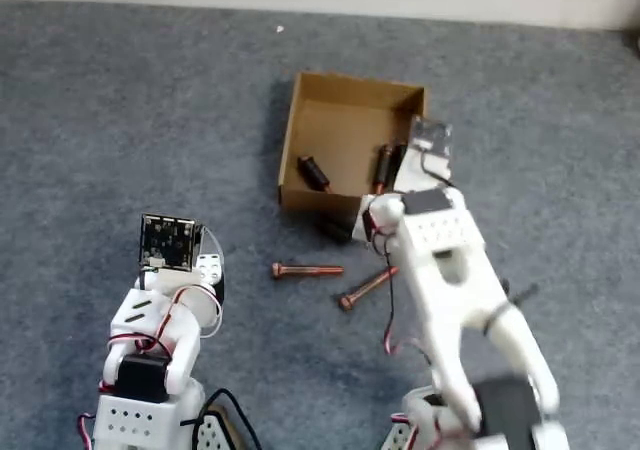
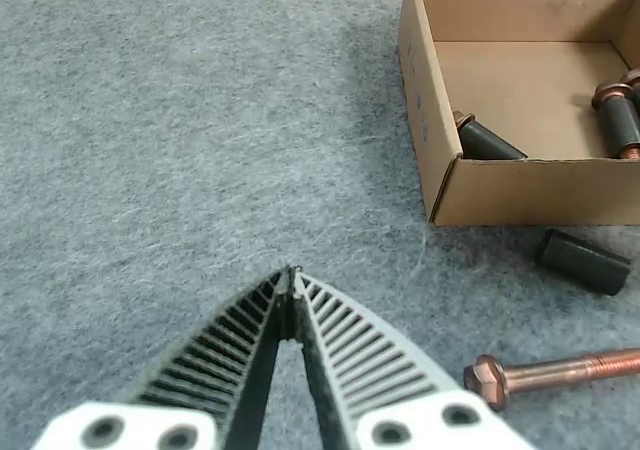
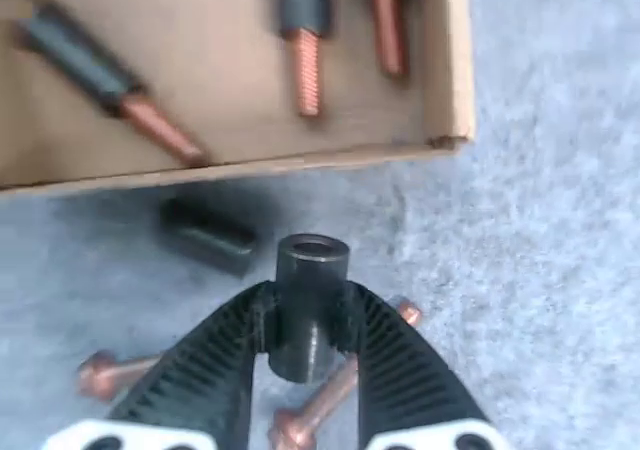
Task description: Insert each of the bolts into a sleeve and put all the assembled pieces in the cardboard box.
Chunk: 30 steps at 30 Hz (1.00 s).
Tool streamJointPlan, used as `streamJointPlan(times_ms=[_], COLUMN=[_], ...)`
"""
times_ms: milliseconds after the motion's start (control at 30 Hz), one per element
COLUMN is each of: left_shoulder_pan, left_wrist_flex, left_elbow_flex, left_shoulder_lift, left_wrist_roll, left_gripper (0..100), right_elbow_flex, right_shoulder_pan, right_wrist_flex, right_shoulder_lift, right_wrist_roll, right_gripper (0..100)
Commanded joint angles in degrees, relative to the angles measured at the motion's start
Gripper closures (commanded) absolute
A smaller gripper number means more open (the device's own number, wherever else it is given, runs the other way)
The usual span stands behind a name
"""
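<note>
1. Bolts: none in the left gripper (image 2: 291,278). It's pinched shut on nothing, low over the grey counter (image 1: 90,100) at far left.
2. Next over, 2 bolts lie loose on the counter: the crosswise bolt (image 1: 307,269) and the slanted bolt (image 1: 367,287). They're close together but apart, as far as we can tell.
3. The spare sleeve (image 1: 337,230) lies just outside the front wall of the cardboard box (image 1: 288,140). Inside we count 3 assembled pieces (image 1: 313,173): one at the left, 2 side by side at the right.
4. The right gripper (image 3: 308,310) is clamped round the held sleeve (image 3: 312,260), open bore facing the wrist camera. It's just by the box's front wall, w/ the slanted bolt close beneath.
5. Risks, as we judge them:
   - The held sleeve is pinched at mid-body only, so an off-axis push from a bolt could twist it and jam the thread at the mouth.
   - The left gripper must open first. If it comes down shut, it'd shove a bolt, and round shanks roll.
   - If the right arm dips, it could knock the slanted bolt or spare sleeve out of easy reach.
</note>
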Motion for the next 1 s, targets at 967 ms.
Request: streamJointPlan(times_ms=[967], left_shoulder_pan=[16.31], left_wrist_flex=[18.29], left_elbow_flex=[-18.95], left_shoulder_lift=[-0.04], left_wrist_roll=[21.19], left_gripper=[99], right_elbow_flex=[28.88], right_shoulder_pan=[13.41], right_wrist_flex=[-16.40], right_shoulder_lift=[-27.47], right_wrist_roll=[-1.49], right_gripper=[99.3])
